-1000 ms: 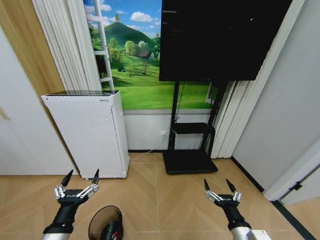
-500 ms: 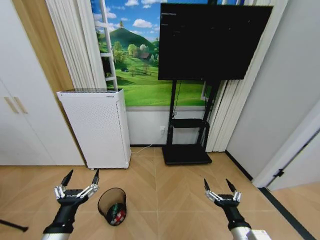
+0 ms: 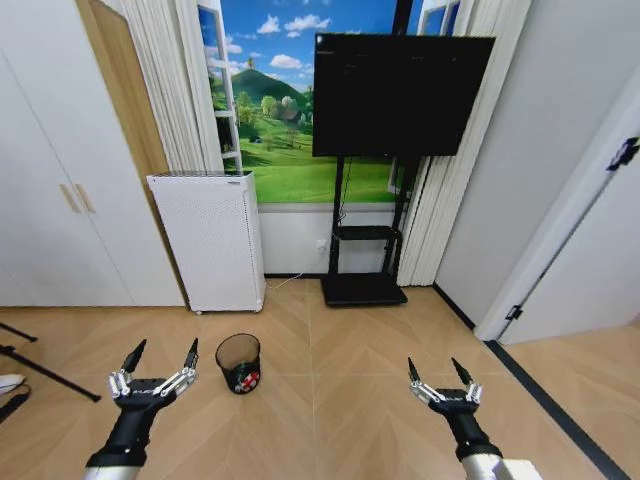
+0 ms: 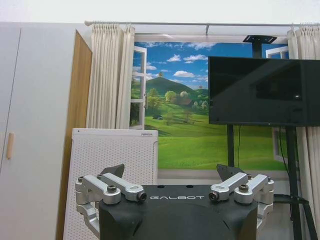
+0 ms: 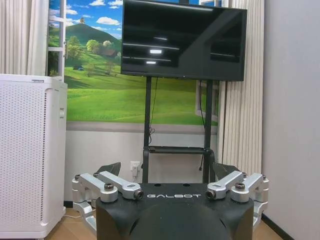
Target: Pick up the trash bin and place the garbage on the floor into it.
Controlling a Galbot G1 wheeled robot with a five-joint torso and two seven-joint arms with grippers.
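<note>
Trash bin [image 3: 238, 362] before white appliance [image 3: 212, 240]; both end effectors released, empty.

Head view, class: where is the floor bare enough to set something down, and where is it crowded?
Bare wood floor lies between the trash bin and the open right gripper, and on toward the right-hand door. It is crowded along the back wall: the white perforated appliance and the TV stand's base. The open left gripper hovers beside the bin.
</note>
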